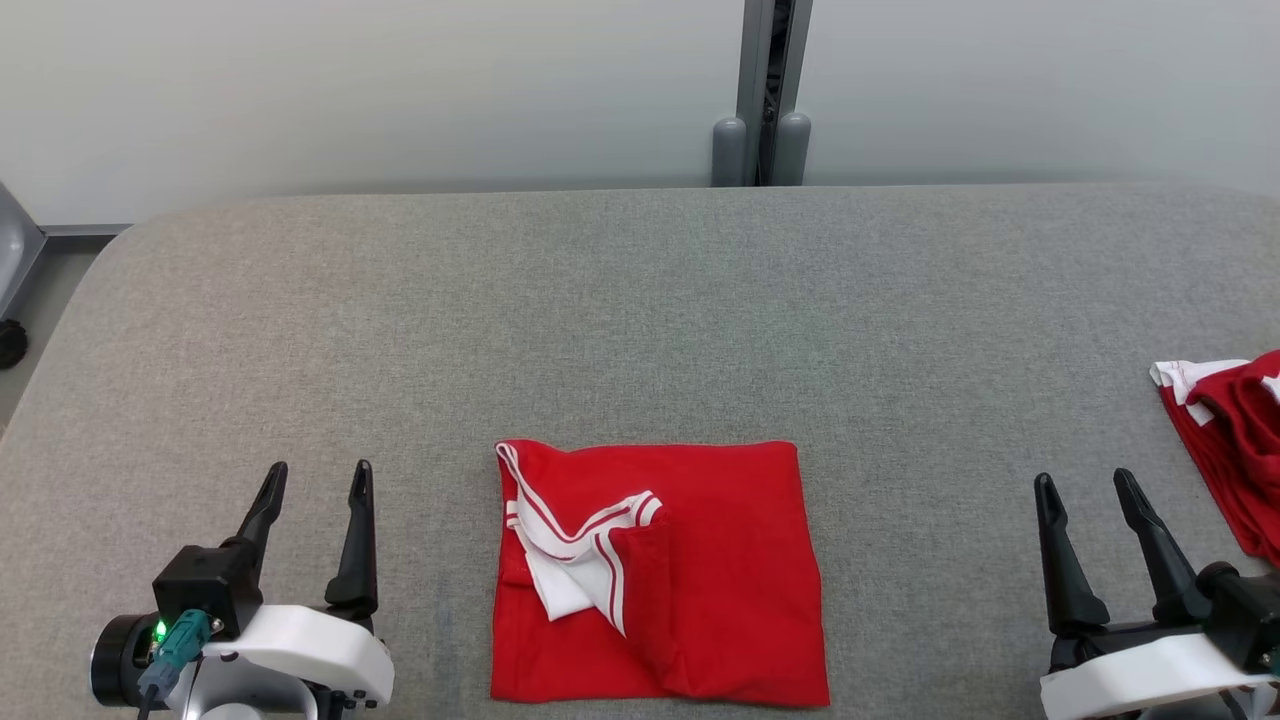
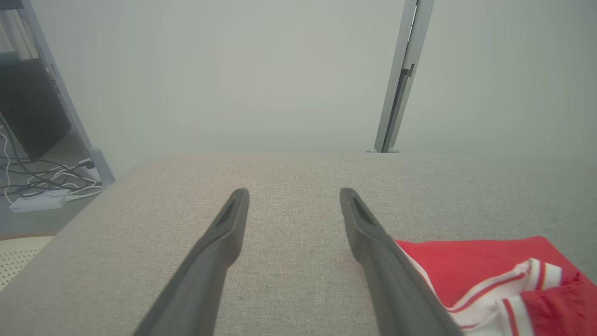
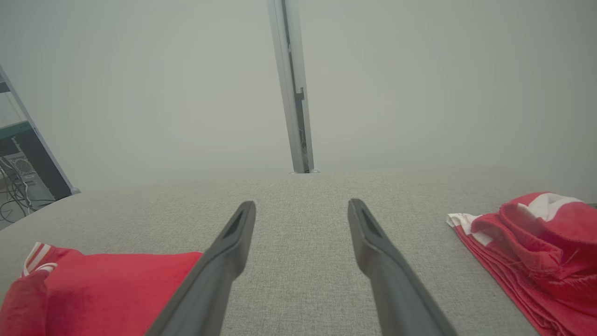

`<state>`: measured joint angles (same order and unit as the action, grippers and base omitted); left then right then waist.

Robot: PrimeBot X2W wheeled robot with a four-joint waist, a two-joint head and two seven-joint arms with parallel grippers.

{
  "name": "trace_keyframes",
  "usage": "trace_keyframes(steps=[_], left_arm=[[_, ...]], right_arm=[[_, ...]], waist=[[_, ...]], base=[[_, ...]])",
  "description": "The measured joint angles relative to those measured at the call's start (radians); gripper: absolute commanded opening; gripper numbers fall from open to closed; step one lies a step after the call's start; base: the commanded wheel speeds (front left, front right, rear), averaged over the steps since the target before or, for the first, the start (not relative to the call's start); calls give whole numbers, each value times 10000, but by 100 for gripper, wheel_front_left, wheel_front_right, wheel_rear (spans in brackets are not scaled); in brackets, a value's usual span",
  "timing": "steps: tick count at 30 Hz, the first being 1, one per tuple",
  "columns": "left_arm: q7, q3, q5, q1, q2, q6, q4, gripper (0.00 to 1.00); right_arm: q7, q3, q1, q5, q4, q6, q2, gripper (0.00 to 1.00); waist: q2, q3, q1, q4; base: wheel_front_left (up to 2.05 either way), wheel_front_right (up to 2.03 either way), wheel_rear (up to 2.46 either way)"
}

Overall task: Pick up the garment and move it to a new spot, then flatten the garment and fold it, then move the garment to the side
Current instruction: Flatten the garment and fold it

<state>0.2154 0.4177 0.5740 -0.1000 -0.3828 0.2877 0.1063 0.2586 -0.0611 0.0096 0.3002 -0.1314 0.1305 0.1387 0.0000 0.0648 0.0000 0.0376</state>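
A red fabric garment with white, red-striped trim (image 1: 700, 580) lay folded into a rough square on the grey woven-cloth table (image 1: 640, 320). It sat near the table's front edge, about midway between the two arms. The striped white trim was draped across the left part of its top face, and the right part was plain red with a few soft creases.

The left gripper (image 1: 320, 465) hovered at the lower left of the head view with its two dark fingers spread apart and nothing between them. It stood clear of the garment's left edge. In the left wrist view, the red cloth and its striped trim appeared just beyond the finger nearer the garment.

The right gripper (image 1: 1083, 476) sat at the lower right, its fingers likewise spread and empty, well apart from the folded garment's right edge. Just to its right, at the table's right edge, lay a bunched pile of red and white cloth (image 1: 1235, 440). It touched neither gripper.

Behind the table stood a pale wall, split by a grey metal post (image 1: 762, 90).
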Motion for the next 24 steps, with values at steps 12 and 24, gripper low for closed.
trace_keyframes(steps=[12,24], left_arm=[[-46,90,4,40,-12,71,-107,100],[10,282,4,-360,272,-42,-40,100]], right_arm=[[-27,107,4,0,96,0,-31,0],[-497,-1810,-661,198,-180,0,184,0]], waist=[[0,11,0,47],[0,426,0,976]], base=[[0,0,0],[0,0,0]])
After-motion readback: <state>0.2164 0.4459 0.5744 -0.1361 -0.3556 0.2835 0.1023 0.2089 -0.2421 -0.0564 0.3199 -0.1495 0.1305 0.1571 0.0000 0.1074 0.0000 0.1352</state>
